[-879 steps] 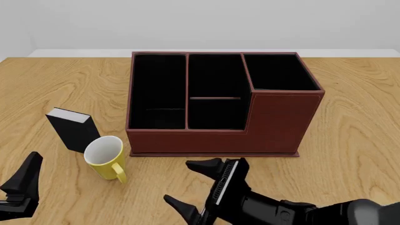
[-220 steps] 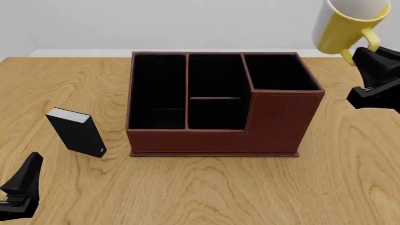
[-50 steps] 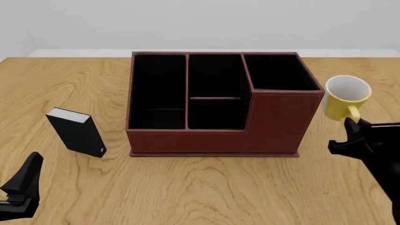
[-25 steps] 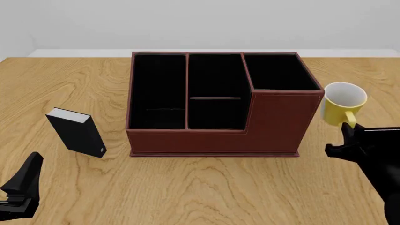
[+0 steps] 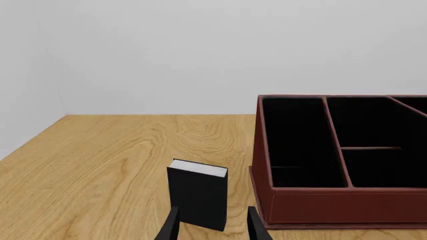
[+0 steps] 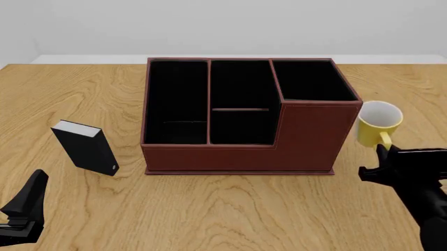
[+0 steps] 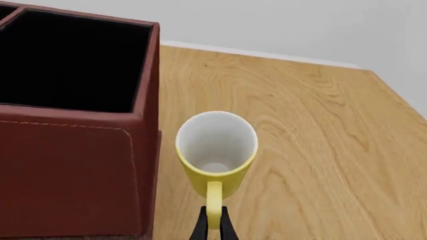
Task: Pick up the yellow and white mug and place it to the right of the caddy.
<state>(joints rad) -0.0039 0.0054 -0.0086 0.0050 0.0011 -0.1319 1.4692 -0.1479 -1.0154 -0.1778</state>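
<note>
The yellow and white mug (image 6: 378, 124) is upright just right of the caddy (image 6: 244, 112), close to its tall corner section. My right gripper (image 6: 383, 150) is shut on the mug's yellow loop handle (image 7: 213, 202). In the right wrist view the mug (image 7: 216, 152) shows its white inside beside the caddy's wall (image 7: 73, 170); whether its base touches the table is hidden. My left gripper (image 5: 211, 227) is open and empty at the near left, with the small black block just beyond its fingertips.
A small black book-like block (image 6: 84, 147) stands left of the caddy; it also shows in the left wrist view (image 5: 197, 200). The left arm's finger (image 6: 26, 201) sits at the table's near left corner. The right arm fills the near right corner.
My right gripper has lowered the mug, held by its handle, down beside the caddy's right wall. The left arm has not moved.
</note>
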